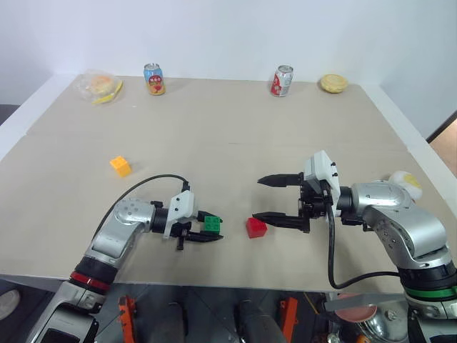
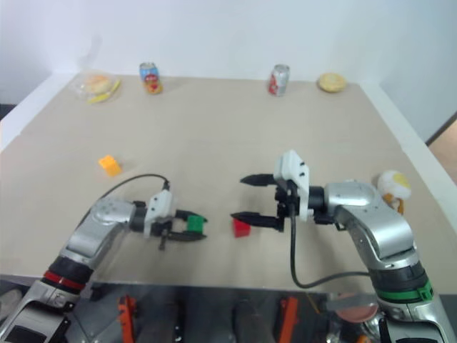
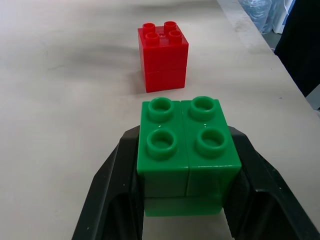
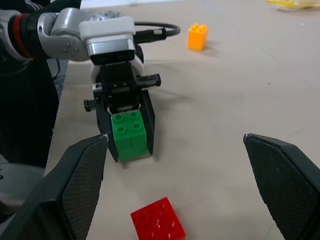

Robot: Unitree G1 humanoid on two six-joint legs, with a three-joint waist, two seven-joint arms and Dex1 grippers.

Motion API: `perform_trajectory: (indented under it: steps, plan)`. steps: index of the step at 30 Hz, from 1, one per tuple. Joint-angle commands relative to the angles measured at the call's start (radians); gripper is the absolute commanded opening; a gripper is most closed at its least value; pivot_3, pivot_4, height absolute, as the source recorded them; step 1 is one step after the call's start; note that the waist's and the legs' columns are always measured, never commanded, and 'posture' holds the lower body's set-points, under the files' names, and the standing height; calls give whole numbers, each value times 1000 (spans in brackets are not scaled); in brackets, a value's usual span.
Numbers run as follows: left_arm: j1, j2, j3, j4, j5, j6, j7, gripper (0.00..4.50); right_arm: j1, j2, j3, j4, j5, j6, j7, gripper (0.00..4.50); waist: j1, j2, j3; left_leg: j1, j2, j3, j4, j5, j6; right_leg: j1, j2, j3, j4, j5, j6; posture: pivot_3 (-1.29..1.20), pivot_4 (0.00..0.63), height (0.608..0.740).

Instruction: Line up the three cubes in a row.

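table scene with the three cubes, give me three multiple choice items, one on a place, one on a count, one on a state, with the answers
1. Where does the red cube lie?
A. beside the far cans
B. between the two hands, near the table's front edge
C. on top of the orange-yellow cube

2. How many cans stand at the far edge of the table?
A. one
B. two
C. four

3. What is the state of the left hand?
A. shut on the green cube
B. open and empty
C. shut on the red cube

Answers:
1 B, it lies between the left hand and the right hand.
2 B, one can and another can.
3 A, its fingers press the green cube's sides.
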Motion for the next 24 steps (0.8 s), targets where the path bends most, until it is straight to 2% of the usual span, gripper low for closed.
perform_trajectory:
  steps: [1,12,14,20,24]
  plan:
    - [-29,-9,-18,25,9,-16,-17,1384,4,-13,-25,-48,7,0,-13,4500,0,0,0,0,0,0,0,0,0,0,0,0,0,0,0,0,150,733]
    - [-73,-46,-40,120,37,-54,-29,1384,26,-14,-36,-74,17,9,-45,4500,0,0,0,0,0,0,1,0,0,1,0,0,0,0,0,0,150,733]
    - [-76,-46,-39,123,36,-53,-32,2406,28,-14,-36,-76,18,8,-49,4500,0,0,0,0,0,0,2,0,0,1,0,0,0,0,1,0,150,733]
    - [-78,-34,-30,109,18,-41,-61,4423,29,-15,-38,-75,21,6,-55,4500,0,0,0,0,0,0,3,0,0,1,0,0,0,1,1,0,150,733]
    - [-75,-30,-16,71,6,-45,-61,4472,19,-11,-38,-69,26,7,-56,4500,0,0,0,0,0,0,3,0,0,1,0,0,0,1,1,0,150,733]
